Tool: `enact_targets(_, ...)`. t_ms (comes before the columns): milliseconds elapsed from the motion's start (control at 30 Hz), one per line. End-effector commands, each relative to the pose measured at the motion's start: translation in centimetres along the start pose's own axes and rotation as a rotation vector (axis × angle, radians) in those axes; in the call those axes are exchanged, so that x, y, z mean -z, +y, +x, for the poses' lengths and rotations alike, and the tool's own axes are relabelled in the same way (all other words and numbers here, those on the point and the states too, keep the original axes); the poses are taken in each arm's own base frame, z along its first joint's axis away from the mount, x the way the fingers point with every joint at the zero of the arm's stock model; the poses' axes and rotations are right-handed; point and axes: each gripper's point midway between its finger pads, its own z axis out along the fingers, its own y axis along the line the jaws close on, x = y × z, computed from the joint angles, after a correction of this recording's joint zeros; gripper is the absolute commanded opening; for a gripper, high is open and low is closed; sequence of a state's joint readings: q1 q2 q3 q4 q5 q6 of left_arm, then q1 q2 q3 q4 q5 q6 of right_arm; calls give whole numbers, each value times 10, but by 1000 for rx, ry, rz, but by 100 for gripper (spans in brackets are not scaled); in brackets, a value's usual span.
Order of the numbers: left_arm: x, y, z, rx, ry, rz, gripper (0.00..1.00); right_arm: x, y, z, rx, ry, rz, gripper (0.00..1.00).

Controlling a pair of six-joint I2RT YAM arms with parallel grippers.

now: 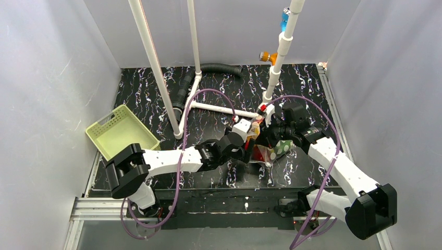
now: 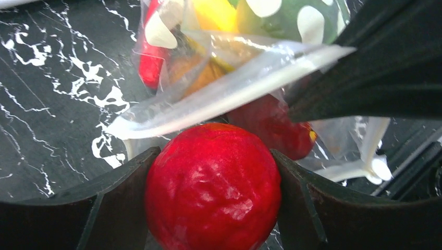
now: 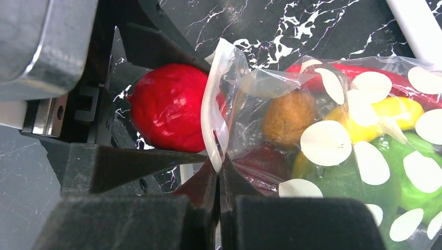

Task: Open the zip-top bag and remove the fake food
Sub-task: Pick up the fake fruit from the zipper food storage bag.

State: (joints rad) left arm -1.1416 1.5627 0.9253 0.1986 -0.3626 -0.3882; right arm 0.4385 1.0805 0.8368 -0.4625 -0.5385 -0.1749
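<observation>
The zip-top bag [image 3: 333, 140], clear with pale round dots, lies on the black marbled table [image 1: 219, 112], its mouth open toward my left gripper. My right gripper [image 3: 219, 166] is shut on the bag's white zip lip. My left gripper [image 2: 213, 156] is shut on a bright red round fruit [image 2: 212, 187] just outside the bag's mouth. Inside the bag are a dark red round piece [image 2: 271, 127], a red chili [image 3: 359, 73], a yellow banana [image 3: 396, 112], a brown ball [image 3: 289, 117] and green pieces [image 3: 417, 177]. In the top view both grippers meet at the bag [image 1: 273, 152].
A pale green perforated basket [image 1: 121, 131] sits tilted at the left wall. White pipes [image 1: 156, 67] rise from the table behind the arms, with a flat pipe section [image 1: 219, 108] just beyond the bag. A black corrugated hose [image 1: 219, 69] lies at the back.
</observation>
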Motion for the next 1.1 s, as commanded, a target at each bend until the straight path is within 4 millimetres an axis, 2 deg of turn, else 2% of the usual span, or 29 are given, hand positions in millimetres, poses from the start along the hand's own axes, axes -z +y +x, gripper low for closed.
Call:
enact_targets(0, 17, -10, 9, 42, 49, 85, 0, 4, 5, -10, 10, -36, -18, 1)
enact_targets(100, 26, -14, 13, 68, 56, 125, 0, 4, 5, -10, 11, -38, -16, 1)
enact_targets(333, 51, -18, 1, 90, 17, 192, 0, 5, 4, -10, 10, -39, -17, 1)
enact_targets(600, 83, -15, 0, 98, -2, 254, 0, 5, 4, -10, 7, -41, -15, 1)
enact_targets(833, 111, 3, 0, 87, -22, 237, 0, 6, 4, -10, 7, -42, -14, 1)
enact_targets(1067, 135, 30, 2, 72, -39, 167, 0, 6, 2, -10, 3, -42, -11, 1)
